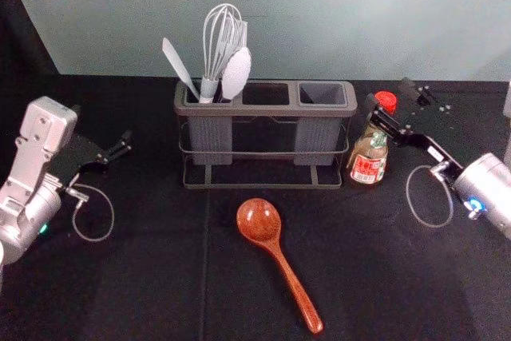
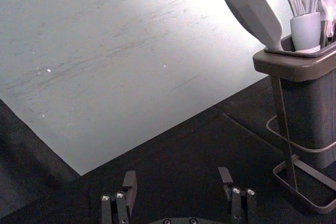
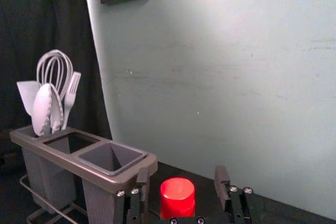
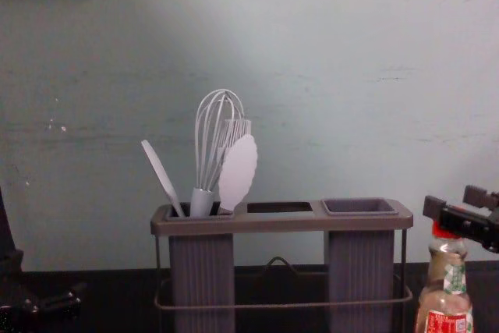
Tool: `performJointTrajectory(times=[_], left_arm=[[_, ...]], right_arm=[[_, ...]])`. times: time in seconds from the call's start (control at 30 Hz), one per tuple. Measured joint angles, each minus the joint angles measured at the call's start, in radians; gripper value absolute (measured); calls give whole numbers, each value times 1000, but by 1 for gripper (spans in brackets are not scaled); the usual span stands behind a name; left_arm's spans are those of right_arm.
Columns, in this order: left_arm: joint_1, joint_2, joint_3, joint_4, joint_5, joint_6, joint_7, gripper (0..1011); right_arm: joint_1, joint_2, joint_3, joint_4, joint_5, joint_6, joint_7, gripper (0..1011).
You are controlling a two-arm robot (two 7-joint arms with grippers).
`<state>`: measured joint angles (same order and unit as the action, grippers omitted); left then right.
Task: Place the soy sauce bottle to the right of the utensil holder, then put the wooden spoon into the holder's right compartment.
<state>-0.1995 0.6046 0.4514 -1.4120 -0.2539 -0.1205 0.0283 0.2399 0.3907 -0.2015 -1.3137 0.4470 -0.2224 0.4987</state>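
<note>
Head view: soy sauce bottle (image 1: 369,167) right of utensil holder (image 1: 267,110); wooden spoon (image 1: 259,220) in front, on table (image 1: 152,277). Left gripper (image 1: 101,127) parked left, spread. Right gripper (image 1: 390,95) at bottle's top.

Left wrist view: spatula (image 2: 253,11) leans outward.

Right wrist view: fingers (image 3: 222,182) apart, red cap (image 3: 177,196) between; holder close.

Chest view: whisk (image 4: 204,200) in left compartment.

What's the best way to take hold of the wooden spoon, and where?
The handle, around its middle, from above, pinching across its width. The wooden spoon lies flat, and this slim part looks easier to clamp than the broad bowl; its slant calls for a matching turn.
</note>
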Motion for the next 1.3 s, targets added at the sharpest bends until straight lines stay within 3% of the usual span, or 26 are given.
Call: performJointTrajectory(times=[0.27, 0.67, 0.9, 1.3], left_arm=[[0, 0, 0, 0, 0, 0, 0, 1011], [0, 0, 0, 0, 0, 0, 0, 1011], [0, 0, 0, 0, 0, 0, 0, 1011], [0, 0, 0, 0, 0, 0, 0, 1011]], right_arm=[[-50, 25, 26, -92, 4, 2, -15, 1003], [-133, 55, 56, -227, -7, -8, -37, 1002], [-217, 78, 76, -330, -22, -14, -46, 1002], [-302, 85, 65, -400, -44, -9, -48, 1002]])
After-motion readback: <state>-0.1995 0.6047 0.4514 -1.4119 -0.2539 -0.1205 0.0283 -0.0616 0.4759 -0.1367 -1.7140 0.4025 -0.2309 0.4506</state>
